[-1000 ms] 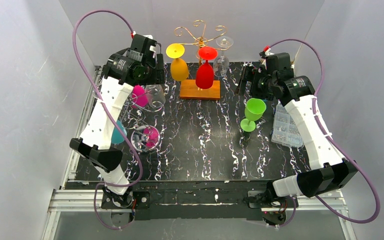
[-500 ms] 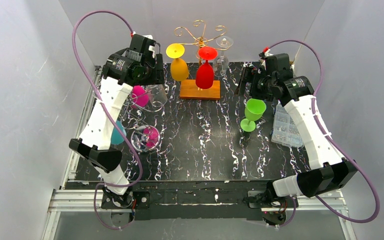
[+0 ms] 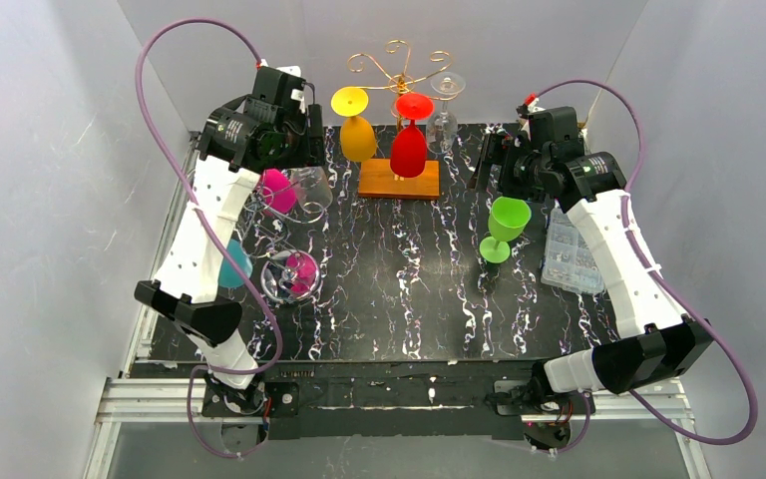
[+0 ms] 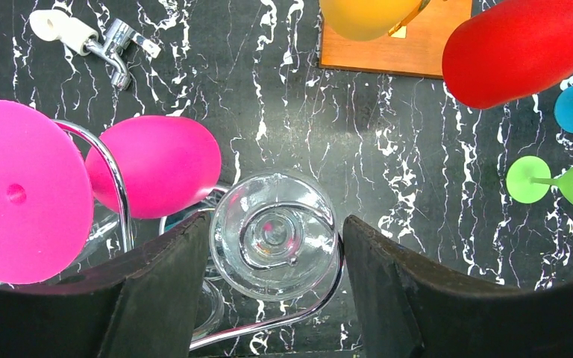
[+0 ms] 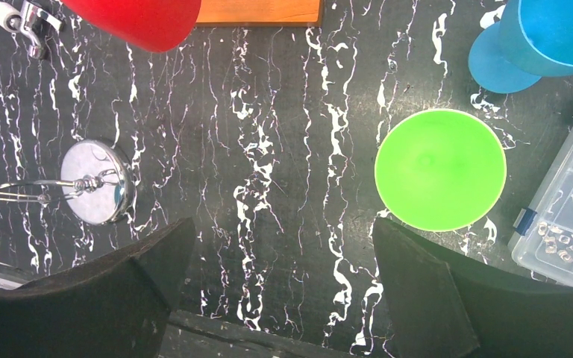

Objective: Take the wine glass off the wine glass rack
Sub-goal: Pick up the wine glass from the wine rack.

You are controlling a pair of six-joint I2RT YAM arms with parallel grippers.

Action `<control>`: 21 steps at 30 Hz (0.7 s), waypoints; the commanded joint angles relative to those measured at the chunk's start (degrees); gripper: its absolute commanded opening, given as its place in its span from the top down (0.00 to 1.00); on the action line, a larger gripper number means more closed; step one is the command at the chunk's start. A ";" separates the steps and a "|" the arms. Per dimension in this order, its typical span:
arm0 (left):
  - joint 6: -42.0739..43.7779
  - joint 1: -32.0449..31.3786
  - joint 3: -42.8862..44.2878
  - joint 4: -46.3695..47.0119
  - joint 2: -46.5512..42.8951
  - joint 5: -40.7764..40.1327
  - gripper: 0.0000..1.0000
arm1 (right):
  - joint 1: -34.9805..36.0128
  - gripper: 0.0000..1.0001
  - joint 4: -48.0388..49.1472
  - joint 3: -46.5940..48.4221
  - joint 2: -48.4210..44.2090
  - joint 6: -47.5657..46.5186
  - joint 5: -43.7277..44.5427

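A clear wine glass [image 4: 274, 235] hangs upside down from a curled arm of the chrome wine glass rack [image 4: 112, 171] at the left of the table. In the left wrist view I look down on its round foot, with the rack's wire spiral over it. My left gripper [image 4: 274, 220] has a finger against each side of that foot, shut on it. From above, the glass [image 3: 311, 188] shows just below the left gripper [image 3: 297, 165]. My right gripper [image 5: 277, 224] hangs open above bare table, beside an upright green glass [image 5: 440, 169].
Pink glasses [image 4: 157, 175] hang on the same chrome rack. A gold rack [image 3: 399, 60] on a wooden base [image 3: 399, 180] holds yellow [image 3: 356, 135], red [image 3: 409, 145] and clear glasses. A plastic parts box [image 3: 571, 249] lies at the right and a tap fitting [image 4: 112, 45] at the back left.
The left arm has barely moved and its jaws have narrowed a little onto the clear glass. The right arm has not moved.
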 commanded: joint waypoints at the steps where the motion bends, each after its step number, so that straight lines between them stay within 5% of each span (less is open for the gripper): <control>1: 0.45 0.36 1.61 -0.38 -3.27 -0.34 0.39 | 0.34 0.02 1.28 0.12 -1.04 0.15 0.56; 10: 0.54 0.36 1.96 -0.46 -3.47 -0.15 0.32 | 0.43 0.02 1.14 -0.09 -1.20 0.22 0.94; 21: 0.17 0.36 1.41 -0.38 -3.71 -0.34 0.39 | 0.52 0.01 1.37 -0.75 -1.48 0.24 1.17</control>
